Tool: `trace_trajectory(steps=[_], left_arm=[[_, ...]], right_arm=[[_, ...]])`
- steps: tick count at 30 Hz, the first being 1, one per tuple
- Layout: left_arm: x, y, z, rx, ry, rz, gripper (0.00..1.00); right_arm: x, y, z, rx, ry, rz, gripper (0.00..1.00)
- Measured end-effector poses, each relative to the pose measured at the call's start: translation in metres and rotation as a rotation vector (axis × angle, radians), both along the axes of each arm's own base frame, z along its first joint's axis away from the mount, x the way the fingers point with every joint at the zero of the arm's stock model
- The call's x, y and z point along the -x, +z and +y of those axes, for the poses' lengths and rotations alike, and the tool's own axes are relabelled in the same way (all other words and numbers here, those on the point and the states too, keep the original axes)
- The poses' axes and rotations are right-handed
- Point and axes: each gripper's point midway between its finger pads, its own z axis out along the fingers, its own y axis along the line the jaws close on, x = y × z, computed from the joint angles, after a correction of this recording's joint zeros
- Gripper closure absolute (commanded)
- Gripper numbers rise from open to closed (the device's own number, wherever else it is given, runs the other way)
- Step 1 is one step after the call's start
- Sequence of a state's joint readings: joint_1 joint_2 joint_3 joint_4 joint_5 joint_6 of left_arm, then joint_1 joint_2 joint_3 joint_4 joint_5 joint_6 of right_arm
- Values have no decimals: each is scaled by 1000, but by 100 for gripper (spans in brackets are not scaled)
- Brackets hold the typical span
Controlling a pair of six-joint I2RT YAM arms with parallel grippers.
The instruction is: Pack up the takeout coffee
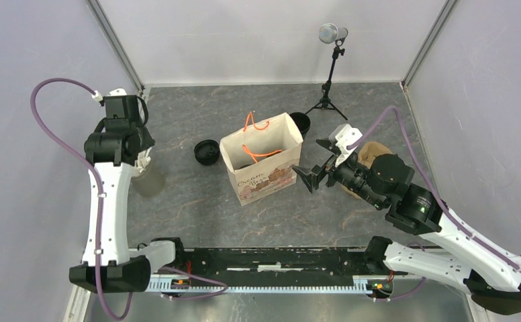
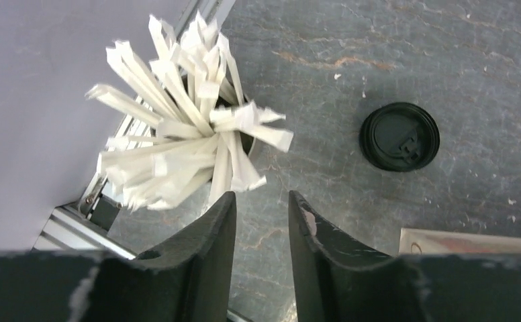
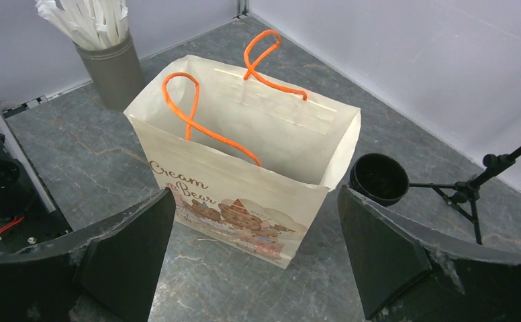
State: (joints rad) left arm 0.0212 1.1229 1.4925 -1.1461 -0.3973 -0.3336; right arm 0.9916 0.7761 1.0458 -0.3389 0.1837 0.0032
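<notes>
Your left arm (image 1: 105, 201) reaches straight up the left side, wrist bent so the left end effector (image 2: 261, 228) points downward. Its fingers (image 2: 221, 225) stand a narrow gap apart with nothing between them. Your right arm (image 1: 446, 235) angles in toward the middle, with the right end effector (image 3: 258, 255) spread wide and empty.

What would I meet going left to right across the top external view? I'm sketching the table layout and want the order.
grey straw holder → black cup lid → paper bag → open black cup → tripod → brown carrier
</notes>
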Motion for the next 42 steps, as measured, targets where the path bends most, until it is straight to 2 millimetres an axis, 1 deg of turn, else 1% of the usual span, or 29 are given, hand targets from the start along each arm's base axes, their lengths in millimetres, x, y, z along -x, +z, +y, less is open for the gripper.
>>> trace_trajectory(steps=[4, 6, 7, 9, 10, 11, 14, 17, 19, 21, 23, 27, 31, 34, 39, 42], left_arm=[[-20, -8, 11, 4, 31, 11, 67], [-23, -12, 13, 1, 41, 26, 67], [-23, -13, 14, 1, 45, 32, 65], [-19, -12, 15, -4, 51, 31, 65], [-15, -11, 16, -9, 56, 24, 66], [-4, -8, 16, -13, 60, 22, 67], [16, -3, 16, -16, 66, 22, 68], [40, -4, 15, -13, 69, 53, 68], [50, -9, 13, -9, 66, 73, 68], [59, -20, 11, 1, 58, 106, 68], [63, -32, 7, 21, 44, 140, 68], [63, -56, 0, 62, 26, 206, 68], [58, -72, -2, 73, 25, 242, 63], [52, -74, 0, 67, 29, 234, 61], [43, -68, 6, 39, 47, 193, 61], [40, -69, 7, 37, 49, 182, 61]], right_arm=[[0, 3, -4, 16, -1, -33, 2], [-1, 3, -5, 29, -8, -45, 2], [-2, 3, -6, 33, -13, -48, 2], [-4, 3, -9, 43, -28, -57, 2], [-5, 2, -10, 45, -33, -60, 2], [-6, 2, -11, 49, -39, -63, 2], [-7, -4, -15, 59, -53, -64, 2], [-7, -9, -16, 67, -58, -60, 2], [-7, -12, -16, 75, -58, -58, 2], [-7, -15, -15, 80, -58, -55, 2], [-7, -17, -15, 84, -57, -54, 2], [-7, -18, -15, 86, -56, -52, 2], [-7, -18, -15, 85, -57, -52, 2], [-7, -17, -16, 84, -58, -53, 2], [-7, -16, -18, 80, -65, -57, 2], [-8, -15, -19, 81, -74, -60, 2]])
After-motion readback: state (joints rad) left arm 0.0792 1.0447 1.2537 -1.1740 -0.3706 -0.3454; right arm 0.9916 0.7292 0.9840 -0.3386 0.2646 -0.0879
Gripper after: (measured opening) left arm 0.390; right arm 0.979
